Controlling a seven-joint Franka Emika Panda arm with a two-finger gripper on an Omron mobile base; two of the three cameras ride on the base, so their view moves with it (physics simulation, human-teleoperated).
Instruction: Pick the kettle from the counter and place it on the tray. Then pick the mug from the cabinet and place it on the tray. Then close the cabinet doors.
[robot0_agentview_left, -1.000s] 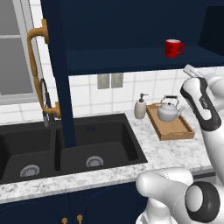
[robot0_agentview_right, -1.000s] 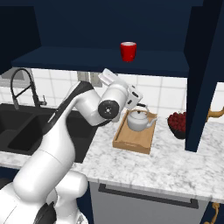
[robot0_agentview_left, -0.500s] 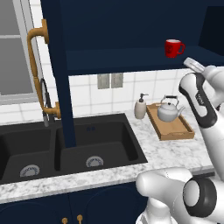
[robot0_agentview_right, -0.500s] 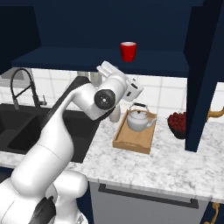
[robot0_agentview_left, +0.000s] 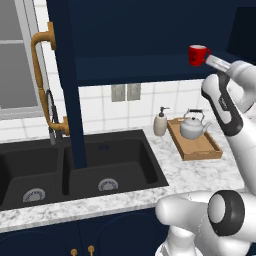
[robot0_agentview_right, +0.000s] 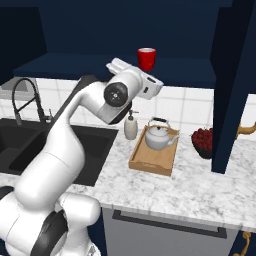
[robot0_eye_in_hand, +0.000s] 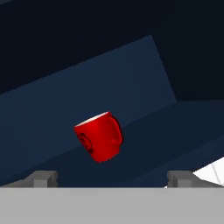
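My gripper (robot0_eye_in_hand: 112, 179) is spread wide with nothing between its fingers; the two blocky grey fingertips (robot0_eye_in_hand: 41, 178) sit at the lower left and lower right of the hand view. Between and above them, at centre frame, is the mug (robot0_eye_in_hand: 100, 136): a glossy red cylinder with a pale rim and a loop handle, standing apart from my fingers on the flat navy shelf of the cabinet (robot0_eye_in_hand: 131, 78), whose inside is dark and matte.

In the left base view my smooth white arm fills the right side, and the mug (robot0_agentview_left: 198, 54) shows at upper right on the shelf, just left of my wrist. Below it, at middle right, the tray (robot0_agentview_left: 197, 145) is a shallow light-brown wooden rectangle with a low rim, lying on the speckled marble-look counter (robot0_agentview_left: 185, 172). The kettle (robot0_agentview_left: 193, 127) stands upright at the tray's far end, squat, rounded, silver-grey, with a dark arched handle. A white soap bottle (robot0_agentview_left: 160, 123) stands just left of the tray. A black double sink (robot0_agentview_left: 75, 167) takes the lower left. One open door (robot0_agentview_left: 67, 80), tall and navy, with a curved brass handle (robot0_agentview_left: 44, 80), hangs at upper left.

In the right base view, a dark bowl of red fruit (robot0_agentview_right: 202, 142) sits right of the tray.
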